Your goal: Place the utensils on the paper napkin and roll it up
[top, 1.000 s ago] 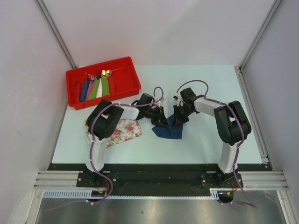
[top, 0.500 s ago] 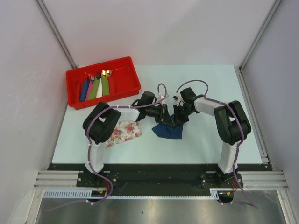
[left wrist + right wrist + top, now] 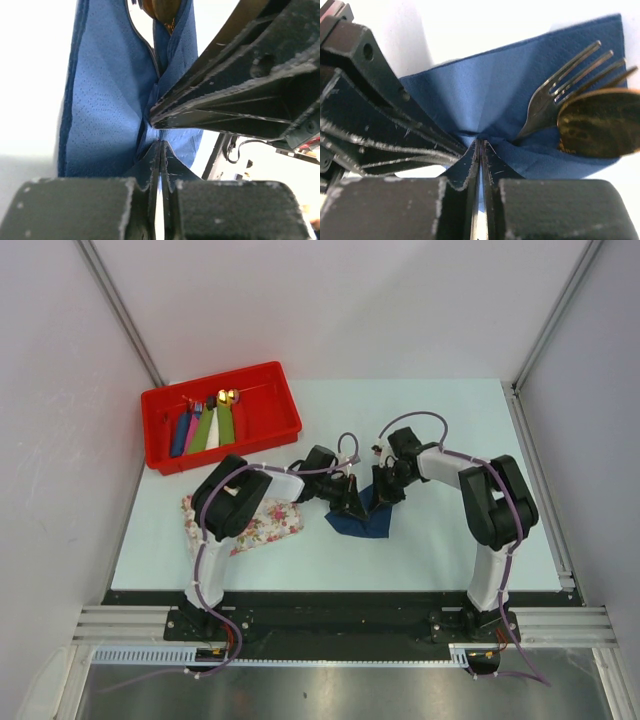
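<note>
Left fingers [image 3: 100, 210], right fingers [image 3: 410, 210] tight on navy napkin [image 3: 485, 95]; fork [image 3: 555, 95], spoon [image 3: 600, 122] plain from right wrist (hidden from above)

Navy napkin [image 3: 365, 527] creased, bunched upward; silvery fork [image 3: 555, 97], gold spoon [image 3: 600, 122] atop.

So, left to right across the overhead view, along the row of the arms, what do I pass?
Pink-flowered rectangular napkin → left gripper → right gripper → right arm's black elbow. The dark navy paper napkin spans both grippers, so it is left out.

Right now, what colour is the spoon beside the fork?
The spoon is gold, clearest in the right wrist view.
</note>
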